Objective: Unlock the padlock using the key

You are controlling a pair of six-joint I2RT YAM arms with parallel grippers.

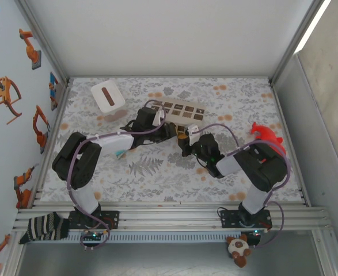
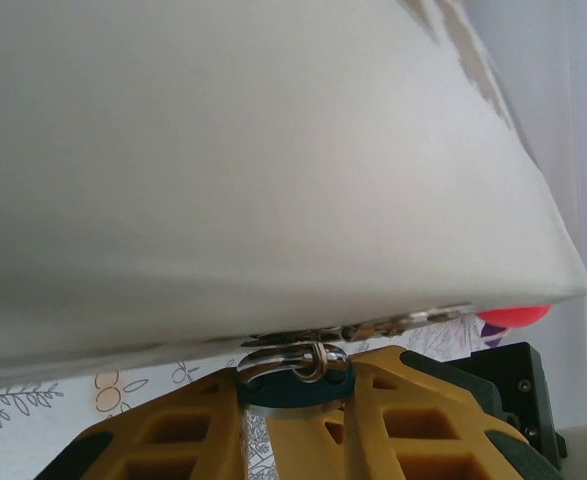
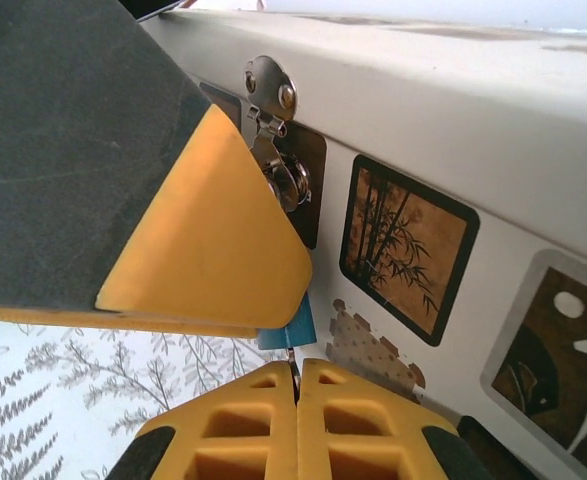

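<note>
Top external view: a floral-patterned table sits inside a pale-walled booth, and both arms meet at the white picture box mid-table. Left jaws pinch the blue padlock at the box's metal hasp. Right jaws are pressed together on the thin key, just beneath the padlock.

From above, the light is bright and even. A strip far right of the box is burnt out white, and the arms give only soft shadows on the table. In the left wrist view the box is very close, blurred and pale; under it the padlock's shackle glints. In the right wrist view the box pictures are sharp.
</note>
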